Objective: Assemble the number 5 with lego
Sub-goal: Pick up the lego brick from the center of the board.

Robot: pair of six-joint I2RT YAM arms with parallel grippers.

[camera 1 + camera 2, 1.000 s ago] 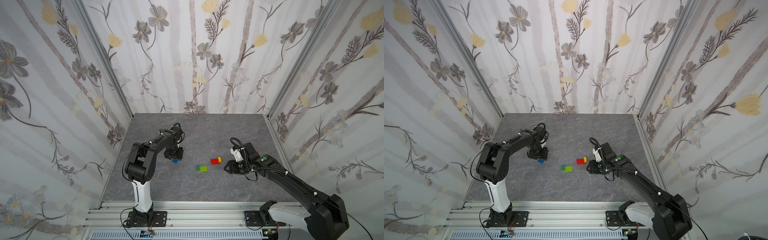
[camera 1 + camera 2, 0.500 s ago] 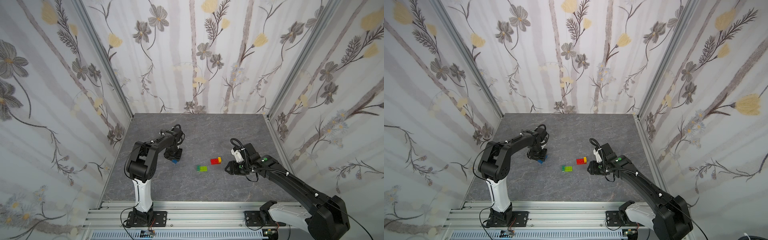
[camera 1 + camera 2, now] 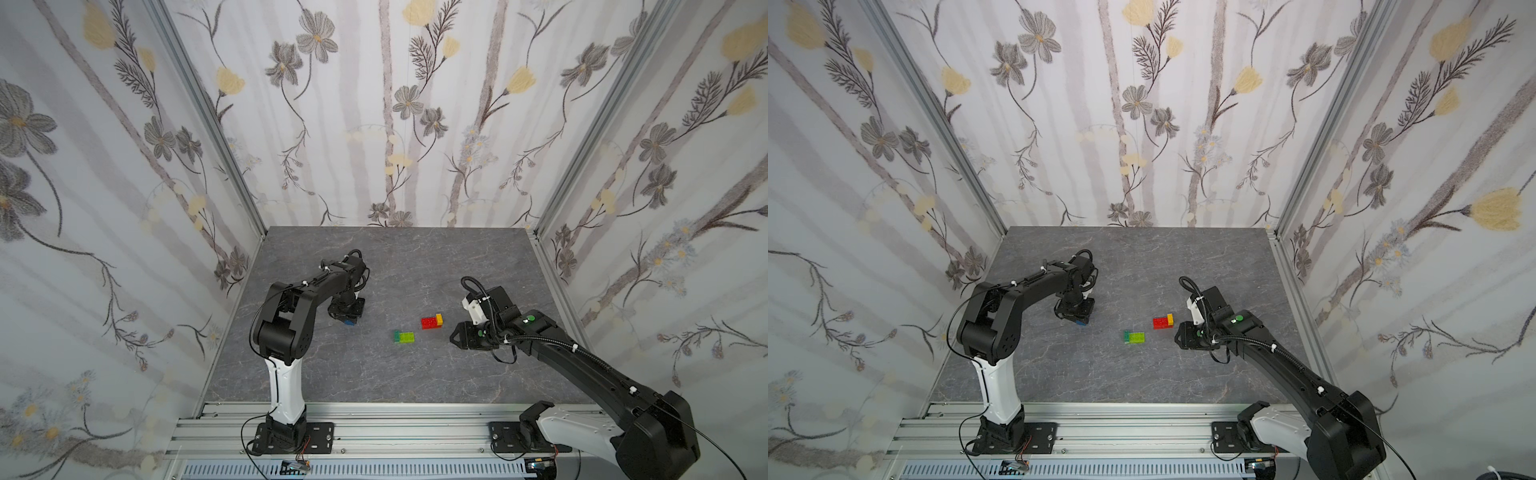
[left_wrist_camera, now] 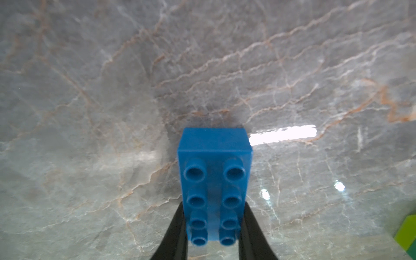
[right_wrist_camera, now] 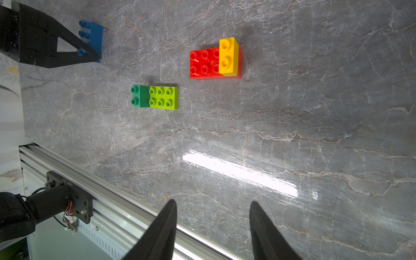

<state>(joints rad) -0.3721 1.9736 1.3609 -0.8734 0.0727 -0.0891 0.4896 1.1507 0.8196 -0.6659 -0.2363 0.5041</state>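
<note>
The blue brick (image 4: 215, 180) lies studs-up on the grey table (image 3: 374, 374), left of centre. My left gripper (image 4: 213, 203) is down over it, both black fingers pressed against its long sides. In both top views the blue brick (image 3: 351, 321) (image 3: 1082, 322) peeks out under the left gripper (image 3: 346, 312). A red brick (image 5: 203, 63) with a yellow brick (image 5: 228, 56) on one end sits mid-table. A lime brick (image 5: 163, 98) joined to a dark-green brick (image 5: 138, 96) lies nearer the front. My right gripper (image 5: 212, 201) hovers open and empty, right of the red brick (image 3: 428, 323).
An aluminium rail (image 3: 374, 419) carrying both arm bases runs along the table's front edge. Flowered walls close in the left, back and right sides. Bare marble-patterned surface lies between the brick pairs and the rail.
My left gripper's fingers have closed in onto the blue brick's sides. The right arm and the other bricks have stayed put.
</note>
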